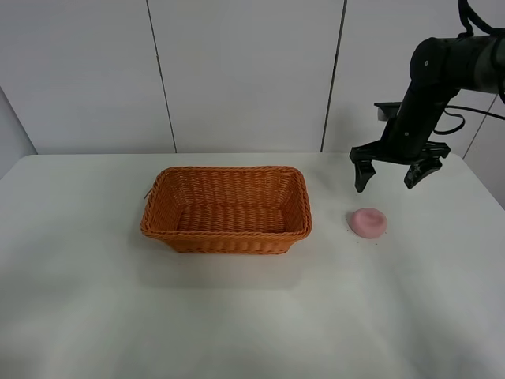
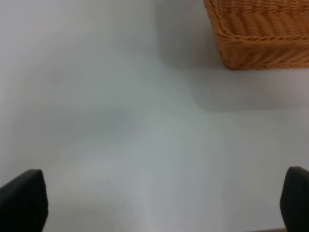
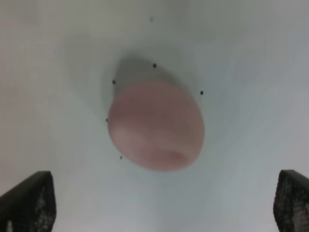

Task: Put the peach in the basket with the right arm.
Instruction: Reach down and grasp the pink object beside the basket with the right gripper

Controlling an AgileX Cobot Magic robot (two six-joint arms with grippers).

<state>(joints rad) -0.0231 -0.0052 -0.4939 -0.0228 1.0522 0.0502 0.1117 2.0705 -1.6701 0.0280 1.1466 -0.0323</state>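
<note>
Hovering my black two-finger right gripper (image 1: 387, 186), jaws spread wide, above the small pale-pink flattened peach (image 1: 368, 222), which lies on the white table (image 1: 237, 324) near the right end of the orange-brown woven wicker basket (image 1: 227, 240), not touching it. I'd drop straight down with the fruit centred between the fingers, pads low on its widest part, and close gently so it neither squirts out nor bruises. My left gripper (image 2: 158, 203) is also spread, off the basket's corner.

Pale pink peach (image 1: 368, 222); orange-brown basket (image 1: 227, 209), woven wicker pattern; black right arm (image 1: 418, 103); white table (image 1: 237, 316), tiny dark specks (image 3: 154, 65) round peach.
</note>
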